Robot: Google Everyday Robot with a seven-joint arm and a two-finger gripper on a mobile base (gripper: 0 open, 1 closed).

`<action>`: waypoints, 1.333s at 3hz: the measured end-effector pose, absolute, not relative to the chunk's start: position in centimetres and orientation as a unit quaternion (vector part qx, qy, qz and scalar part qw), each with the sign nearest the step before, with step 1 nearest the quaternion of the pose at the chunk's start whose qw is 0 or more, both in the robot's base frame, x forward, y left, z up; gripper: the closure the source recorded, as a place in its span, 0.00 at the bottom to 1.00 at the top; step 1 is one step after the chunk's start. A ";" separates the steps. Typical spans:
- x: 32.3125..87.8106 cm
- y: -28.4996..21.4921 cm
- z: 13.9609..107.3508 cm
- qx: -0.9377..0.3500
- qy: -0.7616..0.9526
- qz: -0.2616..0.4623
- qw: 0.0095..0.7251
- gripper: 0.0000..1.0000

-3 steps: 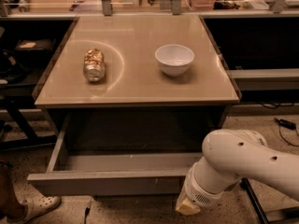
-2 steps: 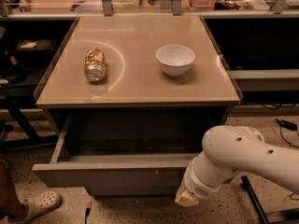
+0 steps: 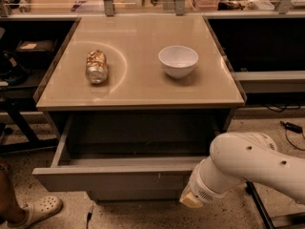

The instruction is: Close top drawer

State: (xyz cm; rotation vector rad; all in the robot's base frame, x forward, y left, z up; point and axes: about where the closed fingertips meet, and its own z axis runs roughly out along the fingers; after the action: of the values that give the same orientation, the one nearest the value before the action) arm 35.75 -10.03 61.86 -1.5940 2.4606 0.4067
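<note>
The top drawer [image 3: 114,179] is wide, grey and metal with a flat, handleless front. It stands pulled well out from under the tan surface [image 3: 138,87], level, with its dark inside open to view. The hand [image 3: 192,200] is low at the right end of the drawer front, whether touching it cannot be told.

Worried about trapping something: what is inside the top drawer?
Inside the top drawer no item shows, only dark walls. Its front panel hides part of the floor; the arm and tool cover the right front corner.
</note>
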 end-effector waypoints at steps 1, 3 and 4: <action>39.0 -10.5 63.2 -0.501 0.850 0.099 0.131 1.00; 43.6 -10.1 63.4 -0.491 0.855 0.070 0.150 1.00; 45.0 -9.7 63.5 -0.493 0.853 0.063 0.156 1.00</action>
State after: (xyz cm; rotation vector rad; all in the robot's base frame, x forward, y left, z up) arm 44.97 -9.70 63.45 -1.4127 2.4436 0.1802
